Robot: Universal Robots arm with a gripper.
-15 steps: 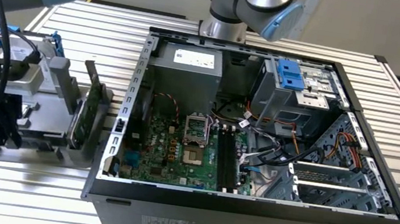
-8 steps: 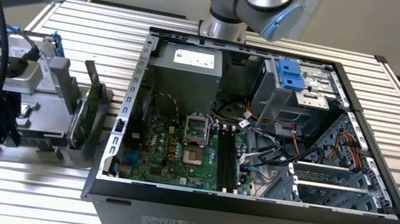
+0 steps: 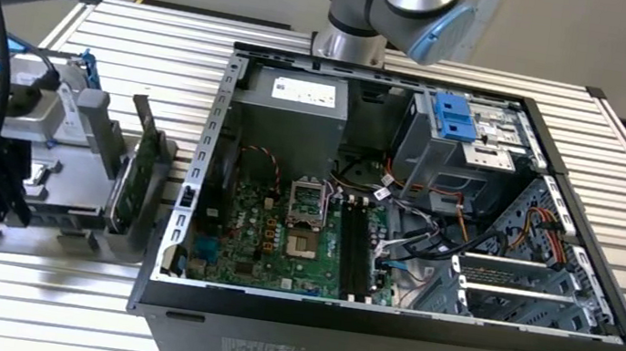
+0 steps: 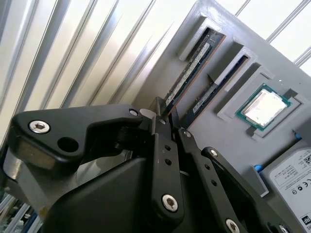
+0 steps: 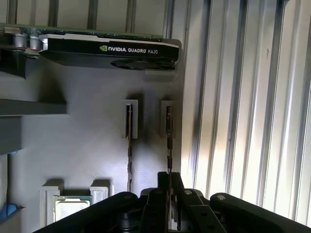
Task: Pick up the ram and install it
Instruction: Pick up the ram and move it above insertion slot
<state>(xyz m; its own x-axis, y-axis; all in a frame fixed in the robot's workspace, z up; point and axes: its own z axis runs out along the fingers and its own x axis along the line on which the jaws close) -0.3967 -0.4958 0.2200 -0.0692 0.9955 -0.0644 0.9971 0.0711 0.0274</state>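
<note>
Item: the ram, a slim stick seen edge-on in the first wrist view; in the second wrist view its long face with dark chips shows.
Location: standing in a narrow slot of the grey holder, in the slot nearest the holder's edge beside the slatted table.
Neighbour: a second stick stands in the next slot, parallel and just beside it.
Gripper: the gripper sits at the near end of the ram, with one black finger on each flat side.
Jaws: clamped onto the ram, which runs straight into the slight gap between the tips in both wrist views.
Seating: the ram's far end is in its slot.
Other stock on holder: a green expansion card with a black cooler, a processor in a square recess and a hard drive.
Computer case: the computer case lies open on the table at the exterior view's right, right next to the holder.
Motherboard: the motherboard is exposed inside, with long dark memory slots beside the processor socket.
</note>
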